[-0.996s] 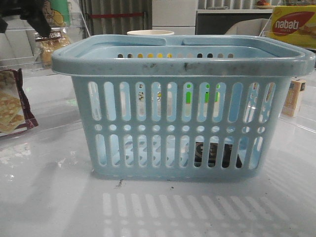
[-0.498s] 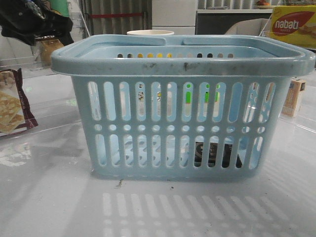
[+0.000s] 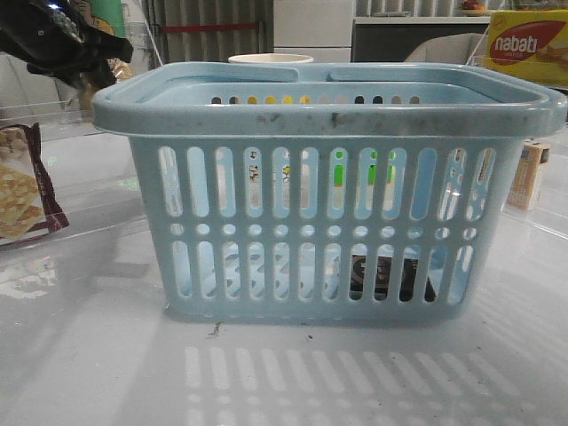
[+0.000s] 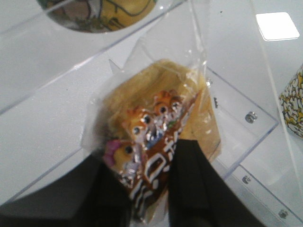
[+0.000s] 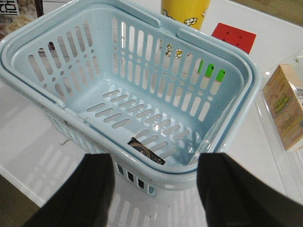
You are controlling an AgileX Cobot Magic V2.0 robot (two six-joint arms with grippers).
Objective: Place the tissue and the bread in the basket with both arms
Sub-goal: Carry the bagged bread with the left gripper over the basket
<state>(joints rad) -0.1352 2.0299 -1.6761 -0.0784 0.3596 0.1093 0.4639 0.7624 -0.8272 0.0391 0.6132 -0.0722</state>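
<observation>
The pale blue basket (image 3: 328, 115) stands mid-table and also shows in the right wrist view (image 5: 57, 109). The black tissue (image 3: 386, 275) lies on its floor near the front wall, seen from above in the right wrist view (image 5: 147, 150). The bread (image 4: 156, 104), a clear bag of golden buns with a brown label strip, lies in a clear acrylic tray (image 4: 246, 127) at the far left. My left gripper (image 4: 147, 158) is shut on the bag's label end. In the front view the left arm (image 3: 62, 35) partly hides the bread. My right gripper (image 5: 156, 189) is open and empty, above the basket's near rim.
A maroon-edged cracker packet (image 3: 22, 191) lies at the left edge. A small carton (image 3: 532, 173) stands right of the basket, a yellow nabati box (image 3: 528, 44) behind it. A cream cup (image 3: 271, 59) stands behind the basket. A yellow cup (image 5: 184, 9) and red square (image 5: 234, 37) lie beyond it.
My left arm has come down at the far left over the bread, which now is partly hidden behind it in the front view. The basket and tissue have not moved.
</observation>
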